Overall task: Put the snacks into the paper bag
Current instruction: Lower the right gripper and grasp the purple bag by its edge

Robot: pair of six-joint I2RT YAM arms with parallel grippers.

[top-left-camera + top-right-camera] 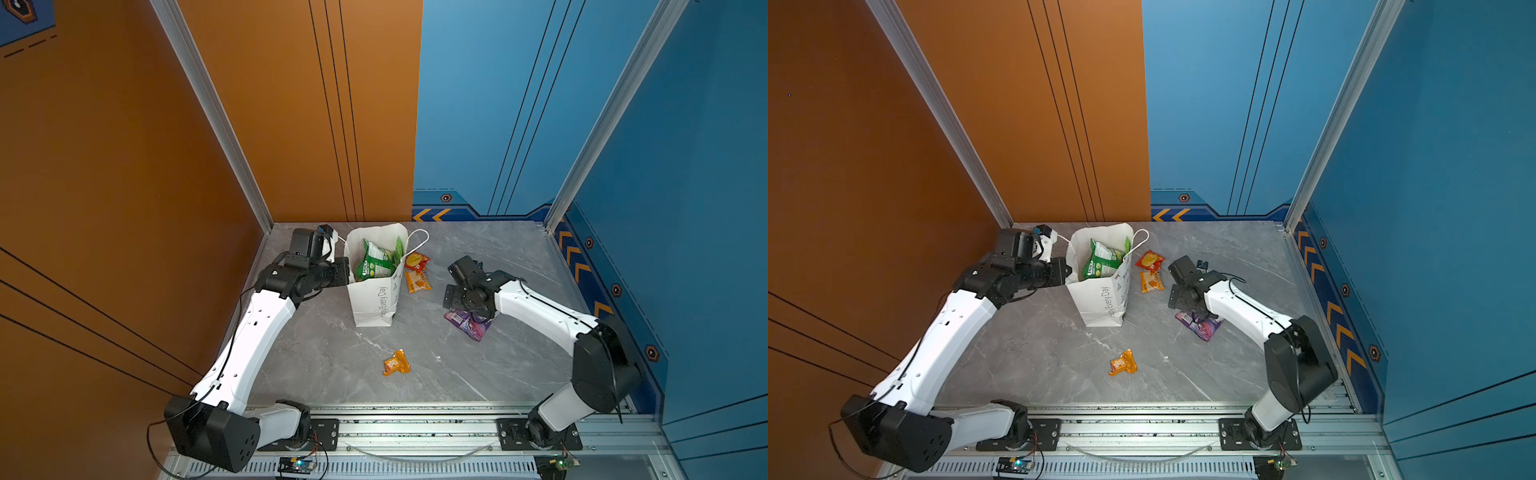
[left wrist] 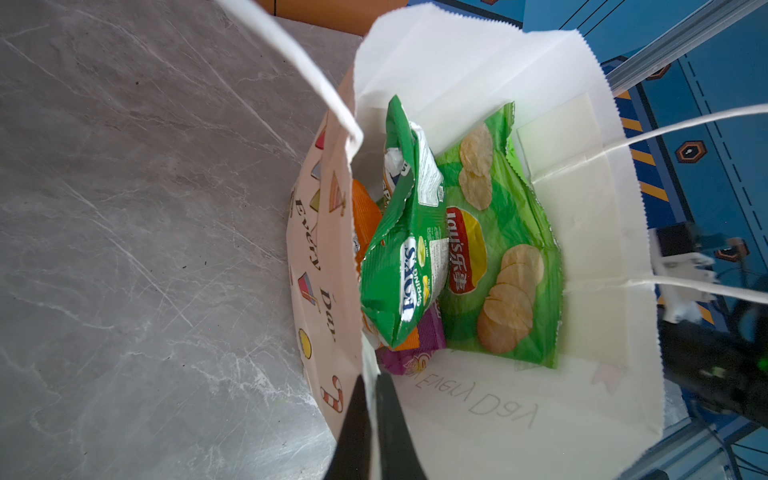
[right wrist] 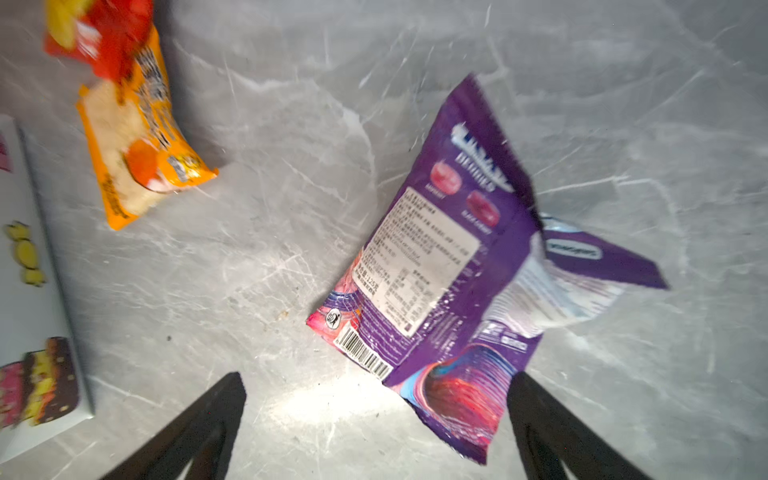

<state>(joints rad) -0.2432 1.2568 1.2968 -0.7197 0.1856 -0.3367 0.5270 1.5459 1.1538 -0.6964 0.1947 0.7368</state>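
Note:
The white paper bag [image 1: 376, 297] stands upright at the back of the table, mouth open. My left gripper [image 2: 371, 384] is shut on its near rim, one finger inside and one outside. Inside lie a green Lay's packet [image 2: 505, 232], a green-white Fox's bag [image 2: 399, 270], an orange packet [image 2: 365, 212] and a purple one [image 2: 415, 353]. My right gripper [image 3: 378, 378] hangs open just above the table, its fingers straddling the lower corner of a purple bag [image 3: 449, 257]. Red [image 1: 417, 261] and orange [image 1: 417, 281] packets lie beside the paper bag. A small orange packet [image 1: 396, 363] lies nearer the front.
An orange wall [image 1: 124, 187] bounds the grey marble table [image 1: 332, 357] on the left, and a blue wall [image 1: 685, 208] bounds it on the right. An aluminium rail [image 1: 415, 428] with both arm bases runs along the front. The bag's cord handle [image 1: 420, 237] droops toward the red packet.

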